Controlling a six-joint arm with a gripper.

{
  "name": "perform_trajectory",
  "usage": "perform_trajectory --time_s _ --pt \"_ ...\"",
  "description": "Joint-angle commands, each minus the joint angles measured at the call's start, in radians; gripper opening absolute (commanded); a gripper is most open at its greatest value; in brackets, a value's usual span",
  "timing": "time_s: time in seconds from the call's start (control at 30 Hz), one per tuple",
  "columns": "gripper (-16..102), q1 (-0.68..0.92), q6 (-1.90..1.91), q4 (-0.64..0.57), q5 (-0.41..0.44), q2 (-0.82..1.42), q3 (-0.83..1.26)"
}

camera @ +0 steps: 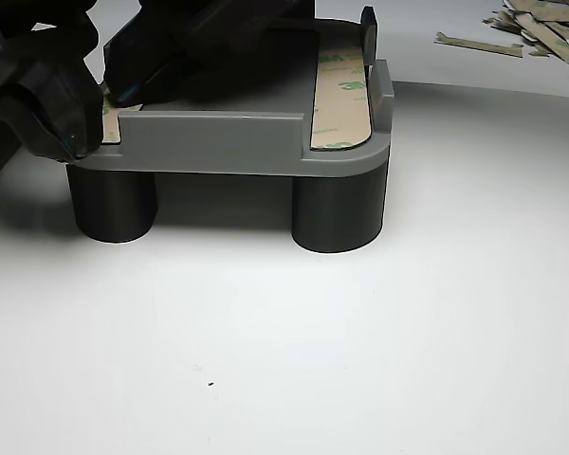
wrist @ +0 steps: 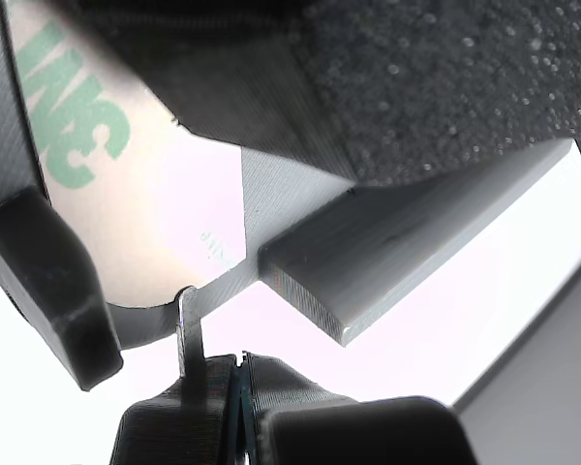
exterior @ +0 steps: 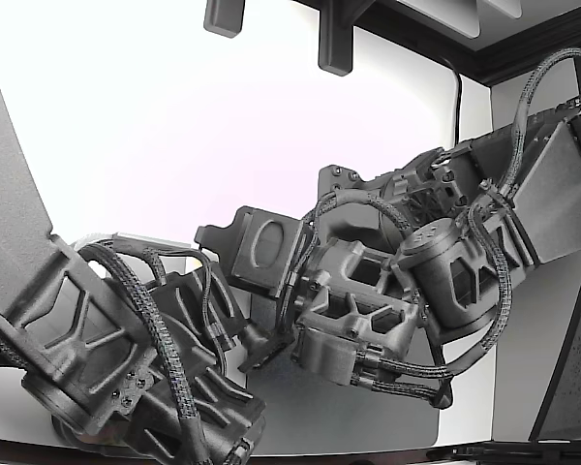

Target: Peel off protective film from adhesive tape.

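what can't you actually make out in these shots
- Exterior view: the gray part and its tape are hidden behind the arms.
- Wrist view: the gripper is cut off by the frame edge, so its grip on the film tab is unclear.
- Other view: the tape strip near the gripper is mostly covered; the far scraps are too small to read.

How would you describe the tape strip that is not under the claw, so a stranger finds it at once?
Find the grey fixture on two dark round legs in the other view. At its right end lies a tan strip with green print, fully uncovered. The strip at the other end is mostly hidden under the claw.
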Motion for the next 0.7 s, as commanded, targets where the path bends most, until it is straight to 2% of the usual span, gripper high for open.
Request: perform_trajectory --time_s 0.0,0.67 --pt "-11 -0.006 -0.003 -0.002 0.009 0.02 -0.025" --pt "-11 -0.006 0.002 -0.006 0.011 0.012 -0.026"
